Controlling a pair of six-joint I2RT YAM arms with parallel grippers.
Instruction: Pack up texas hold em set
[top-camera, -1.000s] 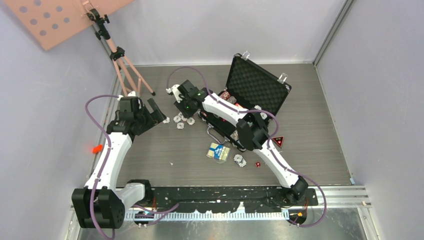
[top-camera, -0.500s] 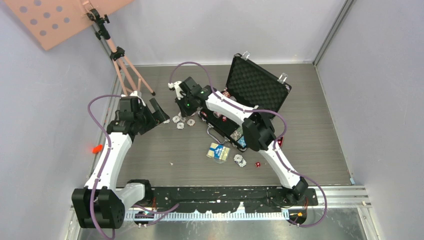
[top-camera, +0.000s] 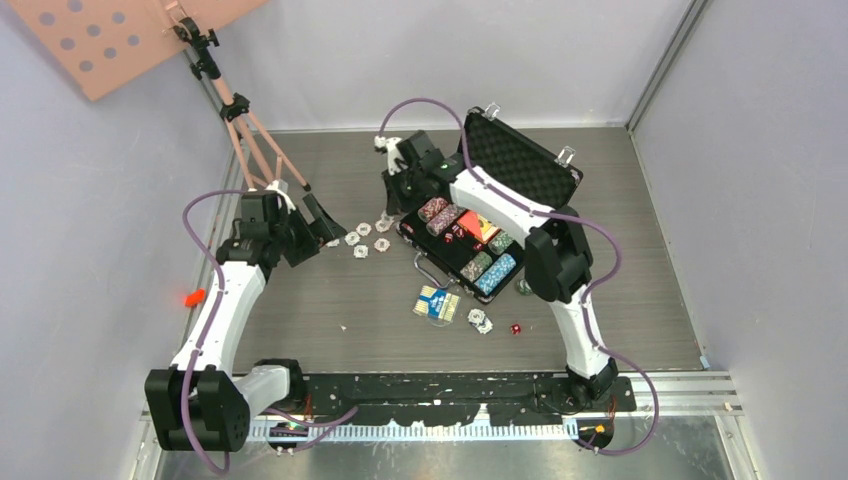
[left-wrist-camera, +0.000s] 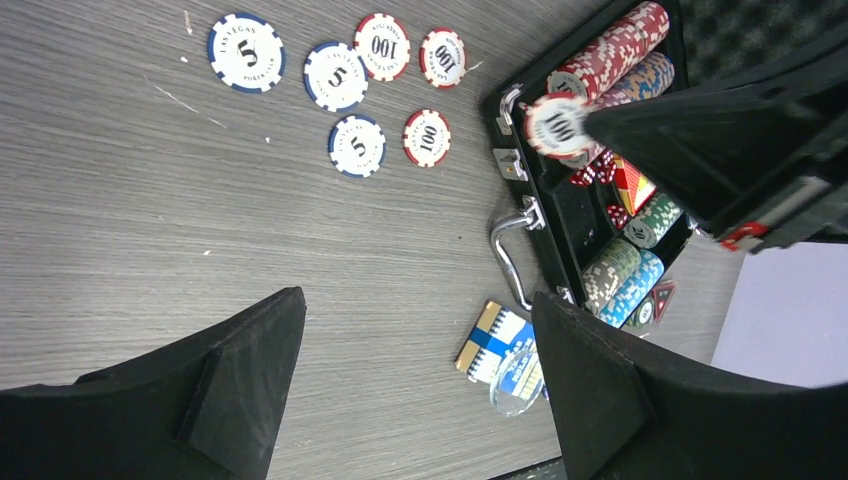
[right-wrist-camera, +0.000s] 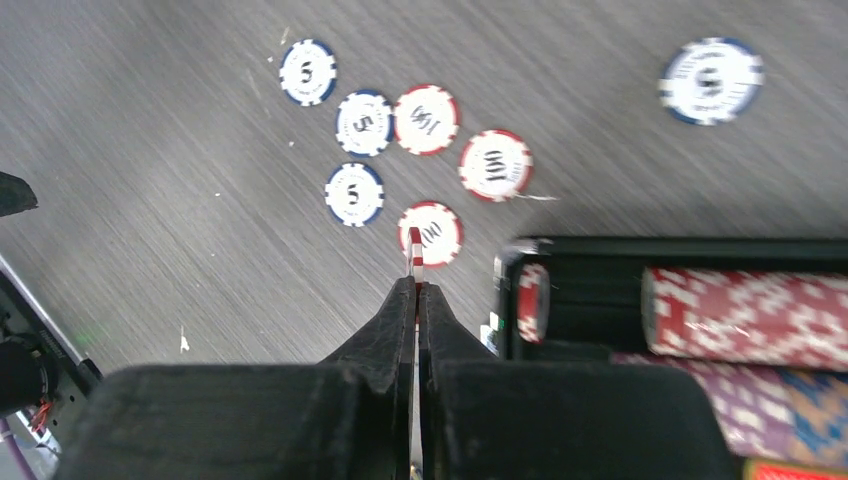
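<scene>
The black briefcase (top-camera: 515, 165) lies open, its lid propped up; its base (left-wrist-camera: 510, 160) holds rows of stacked poker chips (top-camera: 487, 270) and red dice. My right gripper (right-wrist-camera: 415, 287) is shut on a red-and-white 100 chip (left-wrist-camera: 555, 125), held on edge just above the case's left end (right-wrist-camera: 600, 262). Several loose 5 and 100 chips (top-camera: 360, 238) lie flat on the table to the left of the case. My left gripper (left-wrist-camera: 417, 305) hangs open above the bare table, holding nothing. A blue card deck (top-camera: 437, 303) lies in front of the case.
A pink tripod (top-camera: 250, 130) and a perforated pink board (top-camera: 110, 35) stand at the back left. A clear disc (left-wrist-camera: 518, 380) rests on the card deck. Two chips (top-camera: 480, 320) and a red die (top-camera: 516, 329) lie to the deck's right. Grey walls enclose the table.
My right gripper closed on a 100 chip among the loose ones, lifted it and swung right and back to the case's left end. The left gripper narrowed slightly.
</scene>
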